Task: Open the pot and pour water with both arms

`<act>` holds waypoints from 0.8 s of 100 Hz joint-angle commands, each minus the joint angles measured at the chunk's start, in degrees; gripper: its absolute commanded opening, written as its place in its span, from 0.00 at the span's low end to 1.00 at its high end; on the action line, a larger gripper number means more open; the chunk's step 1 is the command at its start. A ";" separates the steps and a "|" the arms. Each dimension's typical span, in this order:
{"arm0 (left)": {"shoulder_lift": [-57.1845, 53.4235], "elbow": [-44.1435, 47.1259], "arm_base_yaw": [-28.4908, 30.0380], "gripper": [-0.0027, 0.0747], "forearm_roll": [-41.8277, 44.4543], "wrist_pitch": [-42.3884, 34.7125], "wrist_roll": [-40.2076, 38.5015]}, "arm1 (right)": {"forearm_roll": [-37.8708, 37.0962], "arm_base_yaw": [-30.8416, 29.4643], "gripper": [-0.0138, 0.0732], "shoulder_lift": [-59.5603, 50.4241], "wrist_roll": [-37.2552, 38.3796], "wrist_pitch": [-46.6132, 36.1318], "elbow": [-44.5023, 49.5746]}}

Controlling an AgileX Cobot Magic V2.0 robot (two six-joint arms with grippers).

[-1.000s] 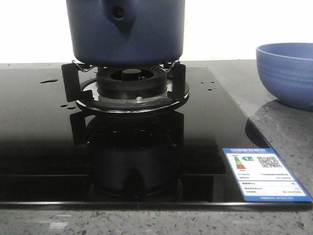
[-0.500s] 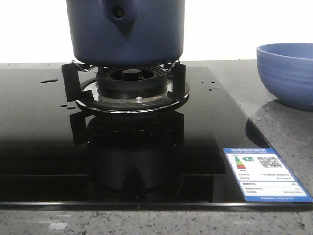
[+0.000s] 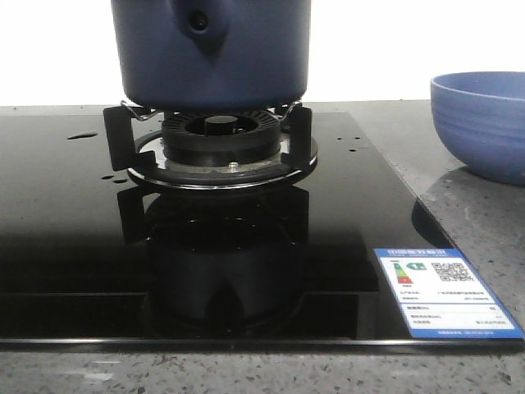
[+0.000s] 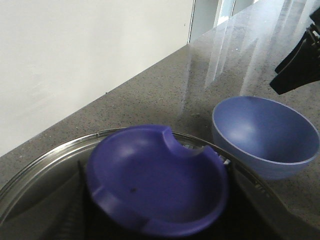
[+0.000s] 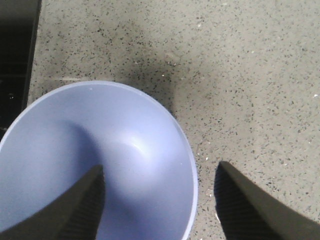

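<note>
The dark navy pot (image 3: 212, 57) stands on the burner stand (image 3: 220, 148), its top cut off by the front view. Small drops of water (image 3: 82, 135) lie on the black glass hob. In the left wrist view the pot's glass lid (image 4: 45, 165) carries a blue knob (image 4: 155, 185). My left gripper (image 4: 154, 167) is open, its dark fingers (image 4: 72, 220) flanking the knob. My right gripper (image 5: 159, 166) is open above the light blue bowl (image 5: 90, 165), one finger over the inside and one over the counter. Neither gripper shows in the front view.
The light blue bowl (image 3: 484, 123) sits on the speckled grey counter (image 3: 476, 222) to the right of the hob. A blue and white label (image 3: 443, 291) is stuck on the hob's near right corner. The right gripper's fingers (image 4: 300, 67) hang above the bowl (image 4: 265, 135). A white wall stands behind.
</note>
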 commanded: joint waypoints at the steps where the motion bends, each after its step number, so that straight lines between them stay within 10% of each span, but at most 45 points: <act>1: -2.29 -1.61 -0.40 0.48 -4.17 0.84 -0.15 | 1.00 -0.33 0.65 -1.94 -0.56 -2.01 -1.92; 80: -6.24 -6.99 3.39 0.74 -6.97 2.68 -0.40 | 2.35 -0.33 0.65 -2.76 -1.62 -2.22 -1.92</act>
